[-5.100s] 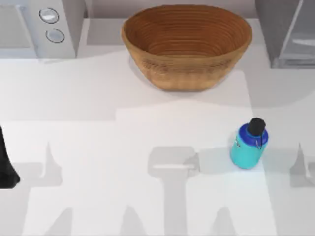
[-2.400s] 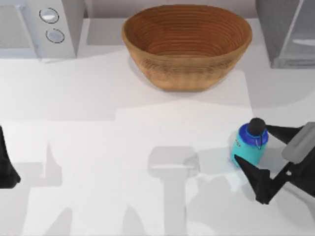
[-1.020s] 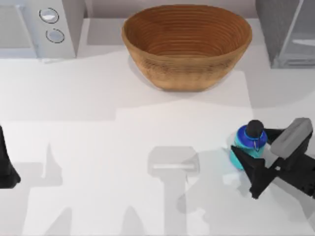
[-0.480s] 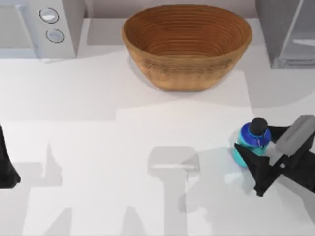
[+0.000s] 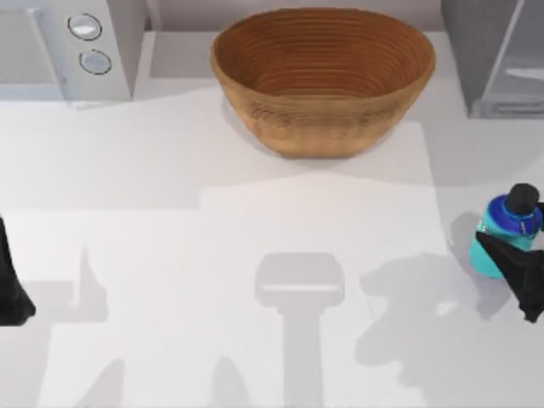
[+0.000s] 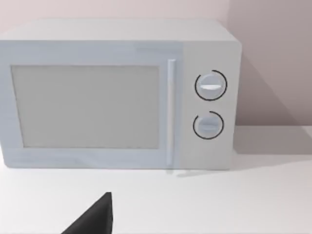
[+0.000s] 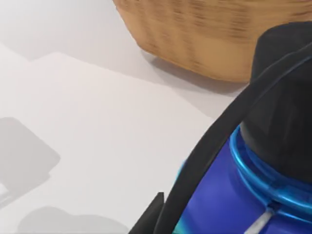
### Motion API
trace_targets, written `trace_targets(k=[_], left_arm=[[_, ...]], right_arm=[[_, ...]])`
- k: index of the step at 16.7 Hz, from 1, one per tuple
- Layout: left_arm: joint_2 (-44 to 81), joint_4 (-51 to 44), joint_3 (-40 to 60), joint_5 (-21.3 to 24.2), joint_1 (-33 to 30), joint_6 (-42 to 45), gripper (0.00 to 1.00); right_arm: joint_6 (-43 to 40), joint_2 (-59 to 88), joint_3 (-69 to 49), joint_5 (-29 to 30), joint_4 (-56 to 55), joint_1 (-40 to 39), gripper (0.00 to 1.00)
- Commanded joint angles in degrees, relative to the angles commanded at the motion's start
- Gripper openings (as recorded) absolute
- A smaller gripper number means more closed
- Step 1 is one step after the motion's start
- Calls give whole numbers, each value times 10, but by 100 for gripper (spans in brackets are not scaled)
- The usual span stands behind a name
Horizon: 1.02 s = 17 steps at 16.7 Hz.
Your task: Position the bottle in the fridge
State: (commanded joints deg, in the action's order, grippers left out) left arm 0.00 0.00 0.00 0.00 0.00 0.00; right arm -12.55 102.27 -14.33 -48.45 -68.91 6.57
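Bottle [image 5: 501, 242]: the turquoise bottle with the blue shoulder and black cap is standing out at the right edge of the table [image 5: 255, 212], upright, well to the near side of the fridge; its shadow is falling on the tabletop just to its left. In the right wrist view the bottle [image 7: 243, 195] is looming close, blue shoulder and black cap uppermost.

Right gripper [image 5: 520, 263]: it is working at the table's right edge, one dark finger lying across the bottle's near side, the jaws clamped on the bottle's body.

Fridge [image 5: 493, 59]: the dark-grey box with the pale door panel is sitting at the far right corner, well apart from the bottle.

Basket [image 5: 323, 76]: the woven brown bowl is resting at the far middle of the table, between the microwave and the fridge, and is showing beyond the bottle in the right wrist view [image 7: 214, 34].

Microwave [image 5: 72, 47]: the light-grey box with two round dials is occupying the far left corner, facing the left wrist camera [image 6: 117, 95].

Left gripper [image 5: 10, 285]: it is parked at the near left edge of the table; whether its jaws are apart or together, I cannot tell.
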Motion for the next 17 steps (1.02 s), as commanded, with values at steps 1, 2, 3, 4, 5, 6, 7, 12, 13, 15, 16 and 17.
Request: trace_targets(k=[1, 2, 3, 4, 5, 6, 7, 12, 13, 15, 16, 17], left_arm=[[0, 0, 0, 0, 0, 0, 100], [0, 0, 0, 0, 0, 0, 100], [0, 0, 0, 0, 0, 0, 100], [0, 0, 0, 0, 0, 0, 100], [0, 0, 0, 0, 0, 0, 100], [0, 0, 0, 0, 0, 0, 100], [0, 0, 0, 0, 0, 0, 100], [0, 0, 0, 0, 0, 0, 100], [0, 0, 0, 0, 0, 0, 100], [0, 0, 0, 0, 0, 0, 100], [0, 0, 0, 0, 0, 0, 100], [0, 0, 0, 0, 0, 0, 100]], right_arm=[[-8, -22, 0, -23, 26, 23, 1], [-17, -41, 0, -43, 46, 43, 1], [-25, -55, 0, -57, 59, 57, 1], [-30, -63, 0, -65, 67, 65, 1], [-32, -65, 0, -67, 68, 67, 1], [-32, -65, 0, -67, 68, 67, 1], [-32, -65, 0, -67, 68, 67, 1], [-22, -100, 4, -46, 94, 64, 1], [-16, -124, 7, -33, 112, 63, 1], [-2, -189, 16, 3, 157, 63, 1], [7, -228, 22, 25, 184, 62, 1], [16, -271, 28, 49, 213, 60, 1]])
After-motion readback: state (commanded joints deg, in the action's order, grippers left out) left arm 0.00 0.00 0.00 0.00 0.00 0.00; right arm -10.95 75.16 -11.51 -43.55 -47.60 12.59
